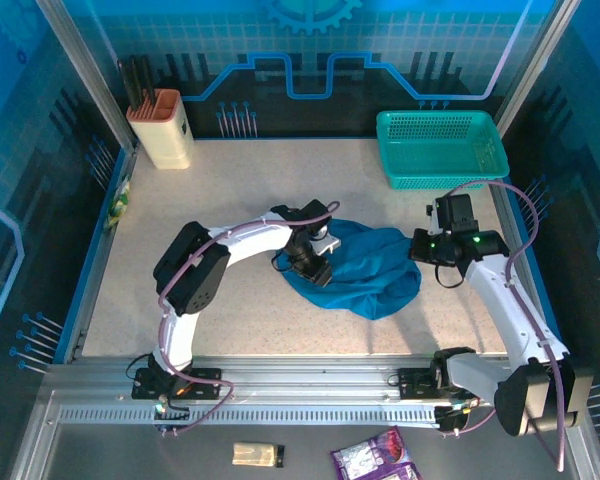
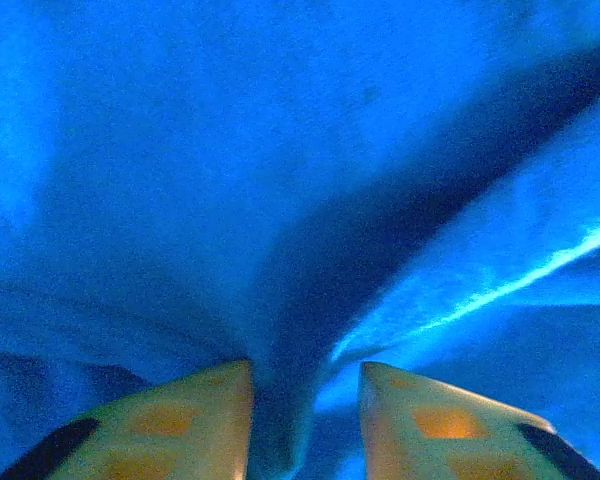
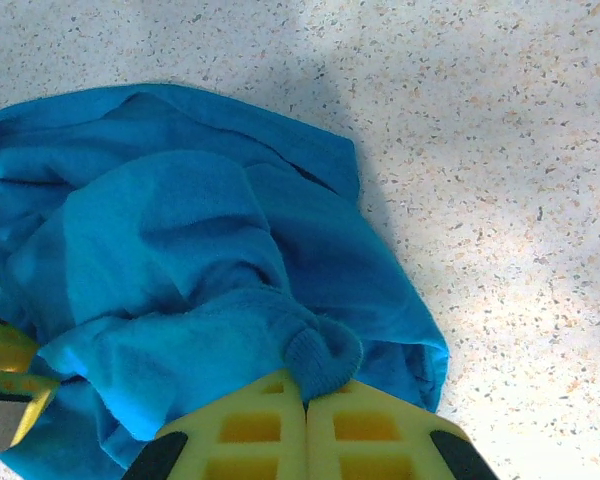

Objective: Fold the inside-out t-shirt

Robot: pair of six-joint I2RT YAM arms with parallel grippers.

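The inside-out t-shirt (image 1: 365, 275) lies crumpled in a heap at the middle of the table (image 1: 230, 180), not spread and with no fold made. The left gripper (image 2: 305, 385) is down on the heap's 9 o'clock side; its jaws stand slightly apart with a ridge of cloth between them, and it cannot be told whether they bear firmly on it. The right gripper (image 3: 305, 395), at the heap's 3 o'clock edge, has its jaws pressed together, with a small knob of cloth at the tips, judged a thin pinch. Risks: a pinch that shallow may slip under any pull, and the left jaws may take several layers at once, so the bundle would lift as a lump rather than open out. Both wrists are close across the heap, so a crossing move risks contact. Room: bare table lies from 6 through 11 o'clock of the shirt. The mesh basket (image 1: 440, 150) at 1 o'clock and the side wall at 3 o'clock crowd the right arm — the tan holder (image 1: 162, 130) at 10 o'clock stands well apart.
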